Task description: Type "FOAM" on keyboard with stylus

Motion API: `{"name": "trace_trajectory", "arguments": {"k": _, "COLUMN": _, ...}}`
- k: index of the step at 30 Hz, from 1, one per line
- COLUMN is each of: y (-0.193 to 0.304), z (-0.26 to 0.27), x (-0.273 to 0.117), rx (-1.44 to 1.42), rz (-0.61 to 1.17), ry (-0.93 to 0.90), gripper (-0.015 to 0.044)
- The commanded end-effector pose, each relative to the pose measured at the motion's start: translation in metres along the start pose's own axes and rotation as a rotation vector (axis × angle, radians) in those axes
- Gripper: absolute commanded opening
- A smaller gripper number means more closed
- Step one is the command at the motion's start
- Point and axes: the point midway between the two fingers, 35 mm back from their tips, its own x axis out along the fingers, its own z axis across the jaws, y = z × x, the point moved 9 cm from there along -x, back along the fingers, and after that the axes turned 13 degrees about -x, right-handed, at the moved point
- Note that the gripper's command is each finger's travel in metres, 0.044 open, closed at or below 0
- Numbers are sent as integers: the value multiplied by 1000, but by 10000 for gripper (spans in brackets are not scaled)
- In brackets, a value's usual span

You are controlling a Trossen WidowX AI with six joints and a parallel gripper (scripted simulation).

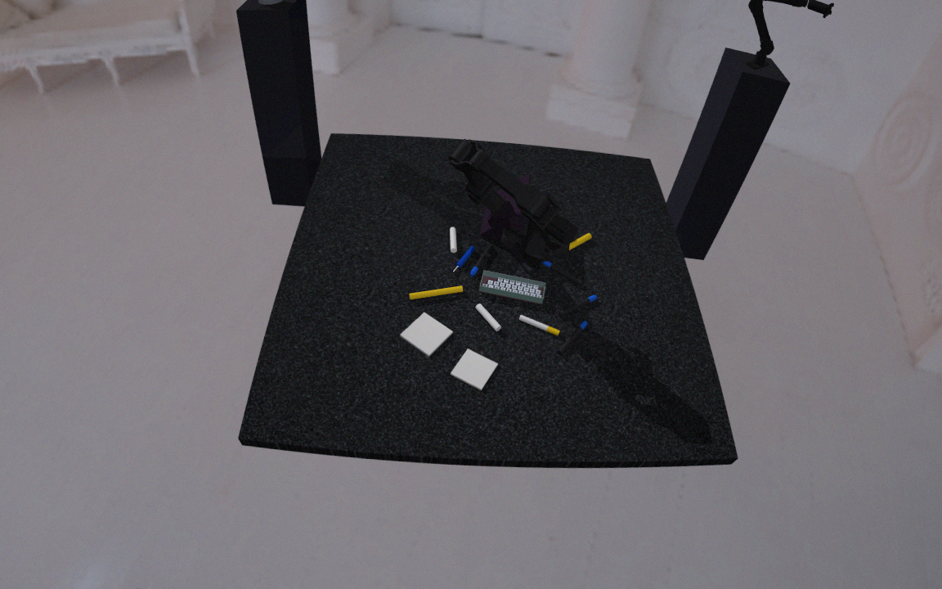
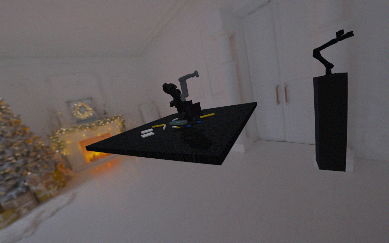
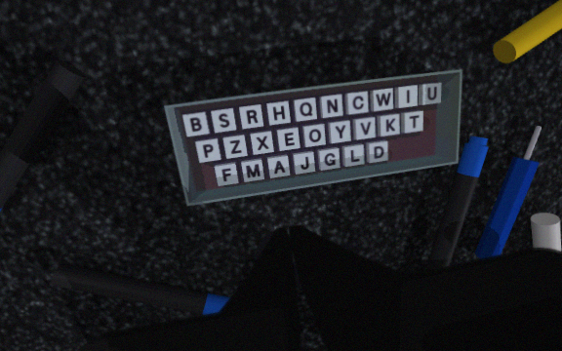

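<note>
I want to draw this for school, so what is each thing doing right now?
claw: shut, holding nothing
keyboard: lying flat, nothing touching its keys
black pen: lying down, blue cap on
blue pen: lying down, thin tip bare
yellow stick: lying down

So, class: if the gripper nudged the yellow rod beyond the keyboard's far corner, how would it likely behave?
The yellow rod looks round in section with a flat end, so it would probably roll sideways when pushed. It lies straight on the desk, which suggests stiff, not floppy. Its smooth surface may slip between narrow fingers.
</note>
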Motion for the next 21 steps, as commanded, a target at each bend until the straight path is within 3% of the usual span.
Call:
{"name": "trace_trajectory", "arguments": {"k": 1, "y": 0, "z": 0, "x": 0, "rx": 0, "rz": 0, "ry": 0, "gripper": 0}}
{"name": "trace_trajectory", "arguments": {"k": 4, "y": 0, "z": 0, "x": 0, "rx": 0, "rz": 0, "ry": 0, "gripper": 0}}
{"name": "trace_trajectory", "arguments": {"k": 10, "y": 11, "z": -26, "x": -3, "rx": 26, "rz": -65, "ry": 12, "gripper": 150}}
{"name": "trace_trajectory", "arguments": {"k": 21, "y": 81, "z": -120, "x": 11, "rx": 174, "rz": -323, "ry": 110, "gripper": 150}}
